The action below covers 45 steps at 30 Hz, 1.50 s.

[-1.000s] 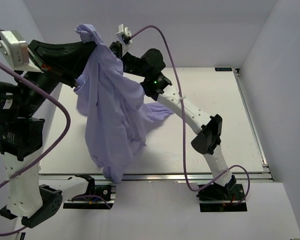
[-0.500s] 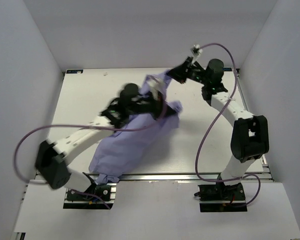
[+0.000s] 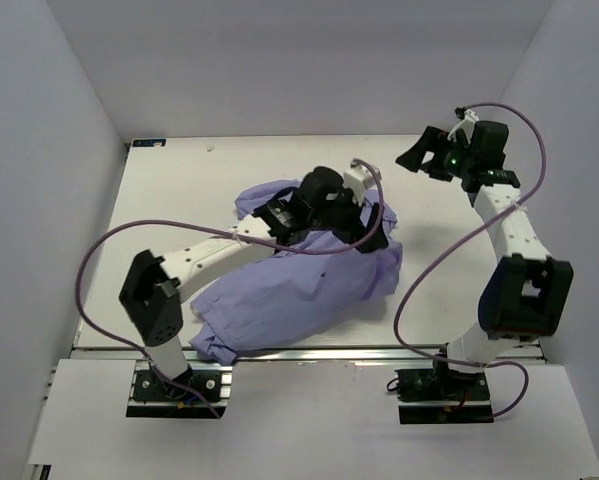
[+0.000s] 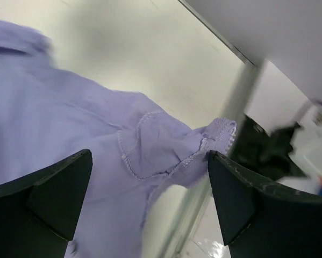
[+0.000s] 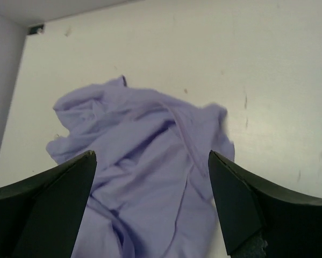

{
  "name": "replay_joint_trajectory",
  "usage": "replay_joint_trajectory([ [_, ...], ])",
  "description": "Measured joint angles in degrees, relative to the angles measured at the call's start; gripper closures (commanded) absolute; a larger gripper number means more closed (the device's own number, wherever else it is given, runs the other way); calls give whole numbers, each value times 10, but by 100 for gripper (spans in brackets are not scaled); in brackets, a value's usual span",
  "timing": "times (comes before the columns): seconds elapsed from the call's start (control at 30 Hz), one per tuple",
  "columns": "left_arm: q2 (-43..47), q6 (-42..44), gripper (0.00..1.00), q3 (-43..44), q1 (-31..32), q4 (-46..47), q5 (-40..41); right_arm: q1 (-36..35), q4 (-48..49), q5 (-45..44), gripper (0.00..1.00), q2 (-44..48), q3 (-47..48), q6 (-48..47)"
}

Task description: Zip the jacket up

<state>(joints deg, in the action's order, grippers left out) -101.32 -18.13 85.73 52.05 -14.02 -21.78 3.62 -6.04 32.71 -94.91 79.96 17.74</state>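
Top external shows us the jacket (image 3: 299, 290) crumpled on the table (image 3: 169, 190), near its front edge. We see the left gripper (image 4: 150, 161) and the right gripper (image 5: 152, 158) both spread, empty. We judge the jacket light, limp and slippery; we'd pinch its stitched edge (image 4: 214, 134).

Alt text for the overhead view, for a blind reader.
A lavender jacket lies crumpled on a white table. The left hand is open over its far side; the right hand, also open, is clear of it.
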Motion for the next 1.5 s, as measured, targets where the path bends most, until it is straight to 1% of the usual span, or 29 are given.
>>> replay_joint_trajectory([
  [0.07, 29, 13, 2, 23, -4, -33, 67, -5, -55, -49, 11, 50, -30, 2],
  [0.13, 53, 23, 2, 48, -21, -65, 106, -10, -83, -86, 11, 125, -108, 10],
  [0.23, 62, 48, 2, 88, -82, -93, 106, -13, -123, -120, 10, 219, -216, 21],
  [0.3, 57, 85, 2, 101, -123, -103, 90, -13, -161, -136, 11, 254, -256, 26],
  [0.33, 54, 109, 2, 103, -141, -110, 78, -13, -177, -143, 11, 263, -263, 27],
  [0.4, 44, 148, 2, 103, -155, -123, 53, -13, -198, -150, 11, 282, -268, 26],
  [0.47, 31, 167, 2, 103, -149, -128, 45, -13, -204, -151, 11, 309, -272, 27],
  [0.57, 5, 181, 2, 107, -136, -132, 64, -19, -221, -154, 11, 356, -277, 26],
  [0.63, -28, 186, 2, 134, -130, -139, 97, -25, -238, -157, 11, 376, -286, 25],
  [0.7, -77, 191, 2, 181, -130, -141, 136, -37, -256, -161, 11, 389, -309, 27],
  [0.8, -181, 211, 2, 283, -136, -137, 159, -61, -279, -169, 11, 407, -372, 37],
  [0.87, -240, 227, 2, 335, -139, -137, 149, -71, -293, -173, 11, 426, -424, 48],
  [0.93, -296, 243, 2, 372, -144, -126, 116, -72, -299, -174, 11, 434, -464, 61],
  [1.03, -344, 256, 2, 380, -145, -100, 65, -72, -280, -169, 11, 419, -507, 82],
  [1.1, -364, 256, 2, 380, -144, -71, 42, -72, -252, -161, 14, 410, -528, 96],
  [1.2, -393, 244, 2, 389, -142, -27, 22, -72, -216, -159, 28, 398, -540, 108],
  [1.23, -407, 239, 3, 398, -142, -11, 19, -72, -203, -161, 45, 391, -540, 108],
  [1.27, -419, 233, 10, 407, -141, 1, 17, -73, -192, -166, 53, 384, -539, 107],
  [1.3, -429, 228, 18, 413, -140, 10, 18, -73, -182, -173, 71, 373, -537, 106],
  [1.33, -436, 223, 38, 415, -140, 18, 19, -73, -175, -179, 78, 361, -535, 101],
  [1.4, -447, 216, 52, 412, -140, 32, 30, -73, -158, -189, 88, 328, -526, 100],
  [1.43, -451, 213, 73, 408, -140, 36, 39, -73, -153, -193, 94, 311, -518, 99],
  [1.5, -455, 209, 91, 398, -140, 40, 70, -73, -144, -200, 95, 271, -497, 93],
])
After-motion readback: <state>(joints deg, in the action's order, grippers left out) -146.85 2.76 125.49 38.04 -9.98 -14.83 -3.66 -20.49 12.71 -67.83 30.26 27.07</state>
